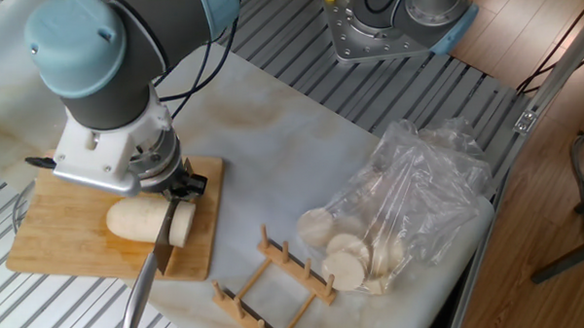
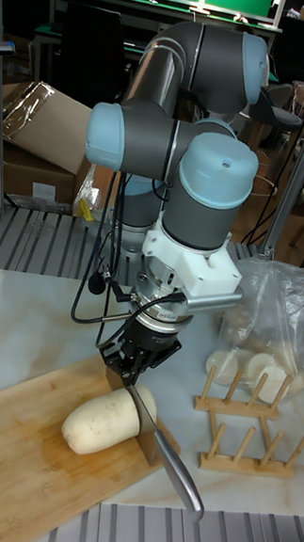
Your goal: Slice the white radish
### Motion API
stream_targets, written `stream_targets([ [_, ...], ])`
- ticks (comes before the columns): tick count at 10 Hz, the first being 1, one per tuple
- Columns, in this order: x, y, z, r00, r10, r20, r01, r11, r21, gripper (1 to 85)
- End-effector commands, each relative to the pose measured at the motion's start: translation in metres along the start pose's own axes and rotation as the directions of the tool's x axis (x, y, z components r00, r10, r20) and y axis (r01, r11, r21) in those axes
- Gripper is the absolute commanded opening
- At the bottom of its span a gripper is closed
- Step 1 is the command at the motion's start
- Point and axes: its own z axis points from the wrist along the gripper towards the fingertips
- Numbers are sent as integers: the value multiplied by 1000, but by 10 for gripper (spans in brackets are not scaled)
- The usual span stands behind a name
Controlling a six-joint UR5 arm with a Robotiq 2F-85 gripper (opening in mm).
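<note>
The white radish (image 1: 133, 220) (image 2: 97, 421) lies on its side on the wooden cutting board (image 1: 51, 245) (image 2: 38, 490), rounded end to the left. A knife (image 1: 164, 241) (image 2: 146, 433) stands with its blade down in the radish near its right end, so a thick disc (image 1: 183, 224) is marked off there. The steel handle (image 1: 136, 301) (image 2: 180, 481) points toward the table's front. My gripper (image 1: 181, 184) (image 2: 137, 357) is just above the radish, shut on the upper part of the knife.
A clear plastic bag (image 1: 410, 199) (image 2: 268, 311) holding pale round slices lies to the right. A small wooden rack (image 1: 272, 282) (image 2: 238, 417) stands between the board and the bag. A metal arm base (image 1: 385, 29) sits at the back.
</note>
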Motion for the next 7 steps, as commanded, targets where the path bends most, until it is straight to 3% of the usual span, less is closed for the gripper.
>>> stream_targets([
  [1, 10, 0, -4, 1000, 2, -15, -2, 1000, -3, 13],
  [2, 5, -1, -4, 1000, 8, -11, -8, 1000, 0, 13],
  [5, -27, 1, -2, 999, 40, 4, -40, 999, 13, 13],
  [7, -36, 4, -1, 999, 45, 26, -46, 999, 7, 13],
])
